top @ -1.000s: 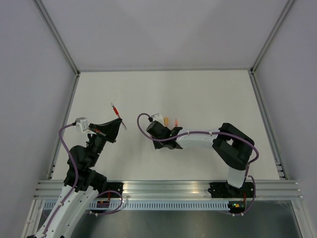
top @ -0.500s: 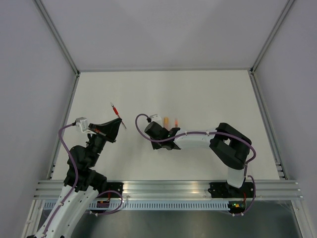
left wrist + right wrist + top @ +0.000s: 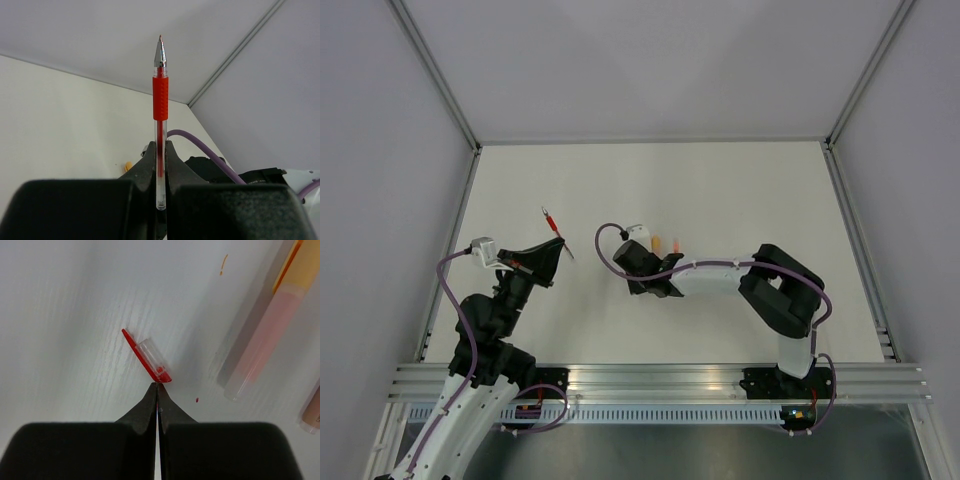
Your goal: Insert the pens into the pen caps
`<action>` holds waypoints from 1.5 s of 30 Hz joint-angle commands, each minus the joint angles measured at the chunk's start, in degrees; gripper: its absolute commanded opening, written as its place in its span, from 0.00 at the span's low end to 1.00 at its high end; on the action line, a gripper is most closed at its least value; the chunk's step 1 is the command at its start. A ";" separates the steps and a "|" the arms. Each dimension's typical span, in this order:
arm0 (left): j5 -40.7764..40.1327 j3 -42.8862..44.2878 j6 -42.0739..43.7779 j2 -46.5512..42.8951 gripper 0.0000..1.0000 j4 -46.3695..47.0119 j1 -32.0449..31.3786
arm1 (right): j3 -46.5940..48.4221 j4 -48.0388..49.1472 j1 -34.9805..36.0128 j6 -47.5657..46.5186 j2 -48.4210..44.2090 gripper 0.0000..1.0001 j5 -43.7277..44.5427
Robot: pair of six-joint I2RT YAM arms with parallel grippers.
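My left gripper [image 3: 160, 150] is shut on a slim red pen [image 3: 160, 97] and holds it upright above the table, silver tip up; it also shows in the top view [image 3: 553, 226] at the left gripper [image 3: 558, 250]. My right gripper [image 3: 158, 387] is shut and points down at the table. Its tips touch the red end of a small clear cap with a red clip [image 3: 150, 359] that lies flat. I cannot tell whether the tips pinch it. The cap is hidden under the right gripper [image 3: 650, 272] in the top view.
Two stubby tubes lie just beyond the right gripper: an orange-and-pink one [image 3: 267, 335] [image 3: 657, 243] and a pinkish one [image 3: 312, 412] [image 3: 676, 245]. A small red ink dot [image 3: 197, 400] marks the table. Metal frame rails [image 3: 448, 255] border the table.
My right gripper has shifted slightly left and toward the back, and its forearm has moved with it. The left arm and its red pen have not moved.
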 commanded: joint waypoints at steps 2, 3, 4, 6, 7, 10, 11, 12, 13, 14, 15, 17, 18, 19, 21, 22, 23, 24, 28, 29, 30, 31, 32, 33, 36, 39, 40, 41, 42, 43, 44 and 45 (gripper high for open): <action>-0.90 -0.34 1.10 -0.45 0.02 0.57 -0.05 | 1.84 0.48 -1.66 -0.35 1.94 0.00 1.28; -0.90 -0.34 1.02 -0.45 0.02 0.48 -0.05 | 2.02 0.40 -2.09 -0.53 2.30 0.00 0.84; -0.90 -0.43 1.01 -0.45 0.02 0.57 -0.05 | 2.46 0.40 -2.27 -0.62 2.91 0.00 0.83; -0.90 -0.43 1.10 -0.54 0.02 0.57 -0.05 | 2.90 0.66 -2.62 -0.88 3.35 0.00 1.01; -0.90 -0.34 1.02 -0.36 0.02 0.57 -0.05 | 3.51 0.75 -2.80 -1.06 3.88 0.00 1.01; -0.90 -0.34 1.01 -0.45 0.02 0.57 -0.05 | 5.44 0.57 -3.50 -1.93 4.76 0.00 1.10; -0.90 -0.34 1.01 -0.45 0.02 0.57 -0.05 | 6.06 0.49 -3.59 -2.20 4.93 0.00 1.01; -0.90 -0.34 1.01 -0.54 0.02 0.57 -0.05 | 6.59 0.48 -3.94 -2.55 5.20 0.00 1.01; -0.90 -0.25 1.01 -0.62 0.02 0.57 -0.05 | 7.98 0.14 -4.03 -3.16 5.55 0.00 1.01; -0.81 -0.25 1.01 -0.63 0.02 0.48 -0.05 | 8.78 -0.04 -4.21 -3.43 5.81 0.00 0.92; -0.81 -0.25 1.01 -0.71 0.02 0.57 -0.05 | 10.27 -0.13 -4.29 -3.95 6.34 0.00 0.66; -0.81 -0.25 1.01 -0.89 0.02 0.48 -0.05 | 11.86 -0.65 -4.29 -4.66 7.04 0.00 0.48; -0.81 -0.25 1.01 -0.98 0.02 0.39 -0.05 | 12.56 -0.92 -4.30 -4.92 7.48 0.00 0.22; -0.81 -0.25 1.01 -0.98 0.02 0.39 -0.05 | 13.70 -1.10 -4.30 -4.92 8.01 0.00 -0.13; -0.81 -0.25 0.93 -1.15 0.02 0.39 -0.05 | 14.67 -1.27 -4.30 -4.92 8.45 0.03 -0.75; -0.72 -0.25 0.84 -1.15 0.02 0.48 -0.05 | 15.55 -1.36 -4.30 -4.92 8.80 0.04 -0.57; -0.72 -0.17 0.93 -1.33 0.02 0.39 -0.05 | 15.99 -1.62 -4.30 -4.84 8.98 0.08 -0.05; -0.72 -0.17 0.93 -1.42 0.02 0.39 -0.05 | 16.43 -2.32 -4.30 -4.58 9.15 0.11 0.39; -0.98 -0.17 0.93 -1.86 0.02 0.04 -0.05 | 16.26 -2.42 -4.38 -1.33 8.63 0.21 1.36; -0.90 -0.17 0.93 -2.03 0.02 0.04 -0.05 | 16.00 -2.24 -4.30 -0.63 8.37 0.26 1.36; -0.90 -0.17 0.84 -2.03 0.02 0.04 -0.05 | 15.65 -2.24 -4.30 0.16 8.19 0.29 1.27; -0.90 -0.17 0.84 -2.12 0.02 0.04 -0.05 | 15.73 -2.33 -4.21 1.56 7.93 0.33 1.36; -0.90 -0.17 0.75 -2.21 0.02 -0.05 -0.05 | 15.73 -2.59 -4.21 2.10 7.84 0.38 1.62; -0.90 -0.17 0.75 -2.29 0.02 -0.13 -0.05 | 16.17 -3.55 -4.03 2.72 7.84 0.39 2.49; -0.99 -0.08 0.75 -2.56 0.02 -0.22 -0.05 | 16.96 -5.57 -3.86 6.67 7.84 0.43 4.34; -0.90 0.01 0.75 -3.00 0.02 -0.48 -0.05 | 17.40 -6.98 -3.77 11.94 7.92 0.43 5.93; -0.98 0.01 0.66 -3.35 0.02 -0.57 -0.05 | 17.66 -7.51 -3.68 13.26 8.10 0.43 6.71; -1.07 0.01 0.75 -3.52 0.02 -0.66 -0.05 | 18.01 -8.04 -3.68 15.79 8.27 0.43 6.81; -1.16 0.01 0.66 -3.61 0.02 -0.75 -0.05 | 18.89 -9.09 -3.68 16.95 8.88 0.43 6.90; -1.16 0.01 0.75 -3.79 0.02 -0.84 -0.05 | 19.33 -9.53 -3.59 17.92 9.24 0.43 6.90; -1.34 0.01 0.75 -3.96 0.02 -0.92 -0.05 | 19.86 -10.14 -3.51 20.01 9.59 0.43 7.07; -1.34 0.10 0.75 -4.05 0.02 -1.10 -0.05 | 20.99 -11.37 -3.50 20.99 10.38 0.43 7.25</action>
